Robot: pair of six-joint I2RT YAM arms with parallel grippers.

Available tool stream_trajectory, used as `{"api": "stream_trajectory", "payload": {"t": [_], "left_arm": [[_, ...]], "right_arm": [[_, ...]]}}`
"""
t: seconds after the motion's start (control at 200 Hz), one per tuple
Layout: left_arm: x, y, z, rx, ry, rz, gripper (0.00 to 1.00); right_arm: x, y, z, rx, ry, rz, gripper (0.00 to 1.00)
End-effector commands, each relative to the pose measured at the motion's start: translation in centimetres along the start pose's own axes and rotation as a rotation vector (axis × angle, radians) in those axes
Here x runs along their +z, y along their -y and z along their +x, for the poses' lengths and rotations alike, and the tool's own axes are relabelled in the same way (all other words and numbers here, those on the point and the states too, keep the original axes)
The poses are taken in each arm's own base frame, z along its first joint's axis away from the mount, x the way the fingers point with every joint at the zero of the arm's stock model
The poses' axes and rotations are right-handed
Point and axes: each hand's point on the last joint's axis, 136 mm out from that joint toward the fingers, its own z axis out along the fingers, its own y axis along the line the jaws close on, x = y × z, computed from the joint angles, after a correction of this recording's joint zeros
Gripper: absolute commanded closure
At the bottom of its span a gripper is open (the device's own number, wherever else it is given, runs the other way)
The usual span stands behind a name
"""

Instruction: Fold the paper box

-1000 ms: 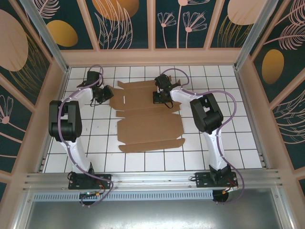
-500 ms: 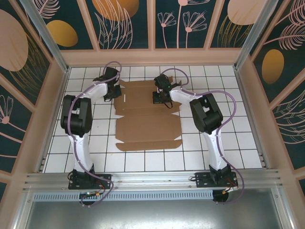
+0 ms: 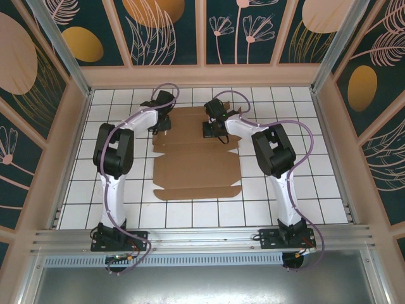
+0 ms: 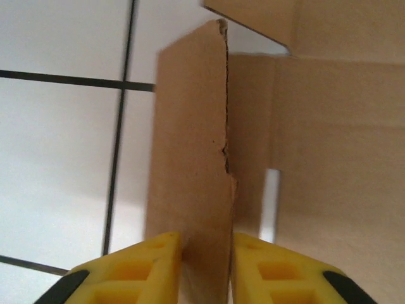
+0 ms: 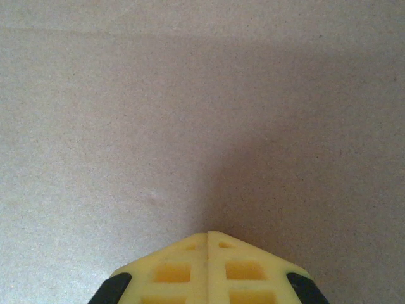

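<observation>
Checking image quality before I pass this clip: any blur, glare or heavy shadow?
Top external: evenly lit and sharp, no glare on the paper box. Left wrist: the left tool looks slightly soft, the flap edge crisp, a faint shadow on the tile beside it. Right wrist: a dark shadow spreads over the cardboard ahead of the shut right tool.

The paper box (image 3: 196, 161) lies flat across the middle of the surface (image 3: 304, 190). Bare tiles lie open beside it, though the left arm (image 3: 111, 158) and right arm (image 3: 273, 152) stand in those lanes. At its far-left edge a flap (image 4: 190, 158) stands upright, between the left tool's opening fingers. The right tool (image 3: 213, 130), fingers together, seems to press the far panel.
</observation>
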Motion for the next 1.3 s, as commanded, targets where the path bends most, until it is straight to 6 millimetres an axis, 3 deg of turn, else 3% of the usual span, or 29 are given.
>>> {"api": "stream_trajectory", "payload": {"t": [0.0,0.14,0.24,0.28,0.32,0.425,0.545,0.631,0.756,1.081,1.211,1.296], "left_arm": [[-3.2,0.8,-1.1,-0.013,0.026,0.088,0.60],[-7.5,-2.3,-2.6,-0.156,0.098,0.223,0.41],[-9.6,-3.9,-1.5,-0.239,0.125,0.349,0.35],[-9.5,-4.0,-0.4,-0.238,0.114,0.359,0.34],[-10.6,-3.8,0.3,-0.238,0.120,0.402,0.34],[-10.1,-2.3,3.8,-0.249,0.039,0.517,0.34],[-8.9,-1.5,6.2,-0.257,-0.016,0.555,0.32],[-8.9,-0.3,6.9,-0.224,-0.033,0.600,0.28],[-8.0,0.1,7.4,-0.168,-0.052,0.526,0.25],[-3.9,-2.0,9.1,-0.150,-0.116,0.328,0.25],[-3.1,-0.9,10.3,-0.158,-0.161,0.373,0.25],[-3.6,0.4,10.2,-0.165,-0.160,0.435,0.26]], "right_arm": [[2.8,2.9,8.0,-0.011,-0.255,0.106,1.00],[2.5,3.0,7.8,-0.004,-0.246,0.096,1.00],[2.6,3.0,7.9,0.000,-0.248,0.091,1.00],[2.6,2.9,7.9,0.000,-0.250,0.089,1.00],[2.7,2.9,8.0,0.000,-0.251,0.085,1.00],[2.8,2.8,8.1,-0.002,-0.253,0.084,1.00],[2.9,2.7,8.2,-0.002,-0.256,0.080,1.00],[2.9,2.8,8.3,-0.002,-0.259,0.082,1.00],[2.9,2.9,8.4,-0.004,-0.261,0.088,1.00],[2.6,3.0,8.1,-0.003,-0.254,0.090,1.00],[2.7,3.0,8.2,-0.001,-0.255,0.085,1.00],[2.8,3.0,8.3,0.001,-0.257,0.083,1.00]]}}
